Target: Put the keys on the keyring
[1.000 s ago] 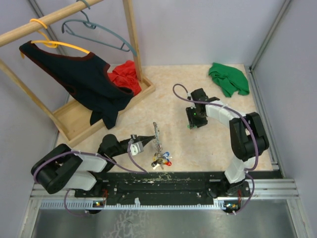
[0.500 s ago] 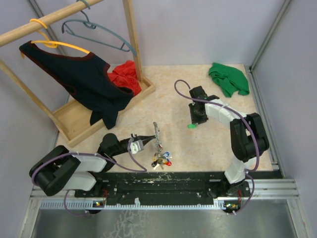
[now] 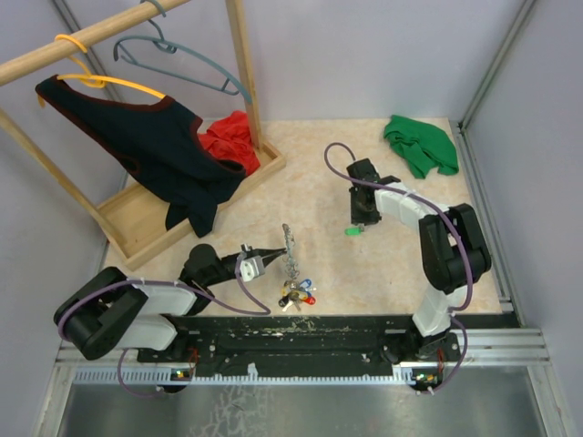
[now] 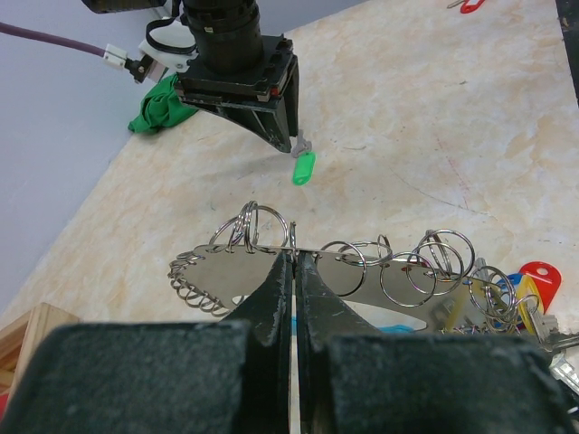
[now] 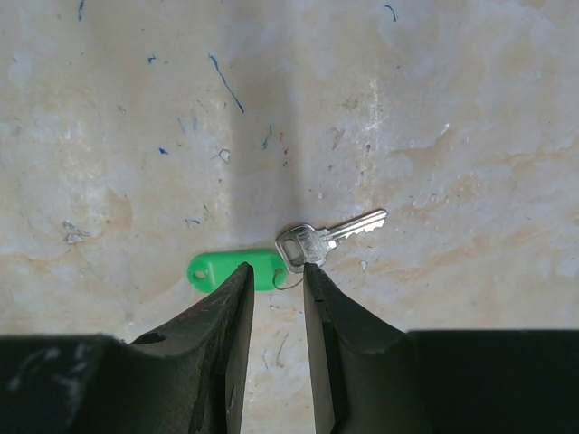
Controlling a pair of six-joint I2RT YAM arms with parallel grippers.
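From above: pinching the keyring (image 3: pixel 290 259) near the front edge of the table (image 3: pixel 392 273) with the left gripper (image 3: pixel 277 250), and trailing the tag cluster (image 3: pixel 298 293) back toward the arm bases. Hanging the right gripper (image 3: pixel 357 221) nose-down over the green-headed key (image 3: pixel 352 231) at mid-table, well apart from the ring. Showing also a crumpled green cloth (image 3: pixel 419 146) in the far right corner. Showing, at left, a wooden rack (image 3: pixel 137 228) carrying a black garment (image 3: pixel 137 146), with a red cloth (image 3: pixel 232 141) just beside it.

From the left wrist: clamping both dark fingers (image 4: pixel 271 289) together on the ring's silvery plate and wire loops, with no gap between them. Bunching red, blue and yellow tags at the ring's right end. Catching a red-headed key (image 4: pixel 469 5) at the top edge, far from the ring.

From the right wrist: straddling the small link between the green plastic head and the silver blade with two fingers (image 5: pixel 226 307) set a narrow gap apart, gripping nothing. Lying flat on the marbled surface, head to the left, blade angling up to the right. Possibly touching the key with the tips, possibly only hovering; not clear from this angle.
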